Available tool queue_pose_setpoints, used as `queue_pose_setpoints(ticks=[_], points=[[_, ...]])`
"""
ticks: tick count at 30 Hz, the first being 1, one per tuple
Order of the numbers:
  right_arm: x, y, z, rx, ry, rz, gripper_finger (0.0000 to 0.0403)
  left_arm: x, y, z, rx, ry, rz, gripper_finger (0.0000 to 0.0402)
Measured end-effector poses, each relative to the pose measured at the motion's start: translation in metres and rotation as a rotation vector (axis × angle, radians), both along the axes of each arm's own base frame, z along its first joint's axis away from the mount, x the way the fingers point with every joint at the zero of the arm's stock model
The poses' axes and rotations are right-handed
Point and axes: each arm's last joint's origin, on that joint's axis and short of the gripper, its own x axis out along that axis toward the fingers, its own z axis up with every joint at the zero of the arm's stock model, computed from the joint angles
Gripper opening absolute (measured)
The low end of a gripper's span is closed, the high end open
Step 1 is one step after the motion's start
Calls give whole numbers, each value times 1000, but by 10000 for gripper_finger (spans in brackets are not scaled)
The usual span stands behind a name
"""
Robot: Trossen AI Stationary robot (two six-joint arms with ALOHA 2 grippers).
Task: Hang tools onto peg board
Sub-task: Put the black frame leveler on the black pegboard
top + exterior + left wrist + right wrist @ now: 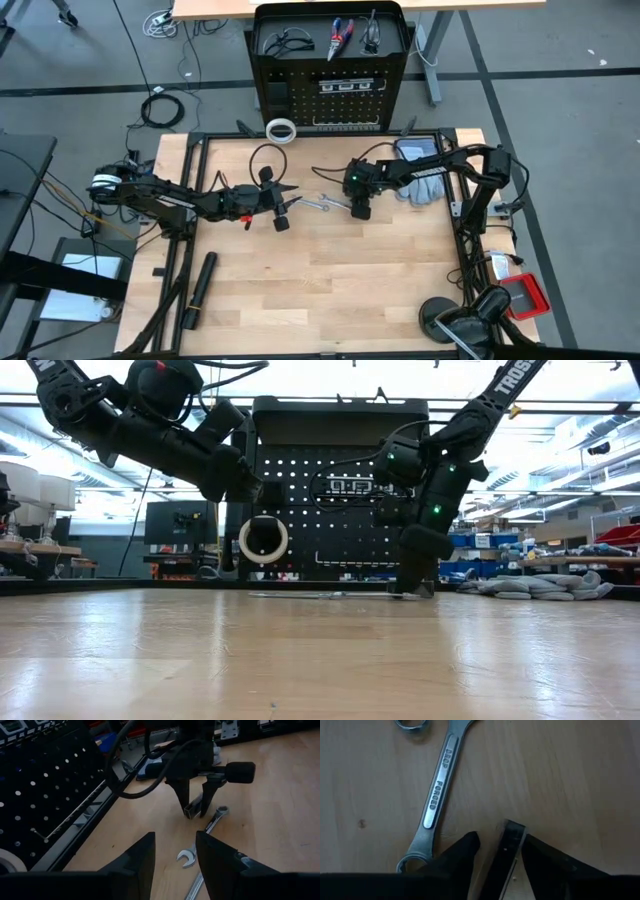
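I see grey floor [560, 110] around the wooden table [330, 290], cables [160, 108] coiled past its far-left corner, and bright ceiling lights [330, 375] overhead.

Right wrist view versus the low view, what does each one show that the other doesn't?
Only the right wrist view shows the stamped lettering on the wrench lying flat on the wood, with a thin dark strip between its own fingers. Only the low view shows the peg board, the tape ring standing in front of it, and the left gripper raised. Both show the right gripper down at the table.
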Motion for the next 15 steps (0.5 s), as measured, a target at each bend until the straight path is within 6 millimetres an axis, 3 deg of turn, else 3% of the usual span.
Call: queue_pose_setpoints(ticks=[7,15], points=[[5,-2,5,-52,11,25,58,0,0,0,0,1,0,147],[29,-1,25,-427,-66,94,53,-4,0,-12,0,140,5,147]])
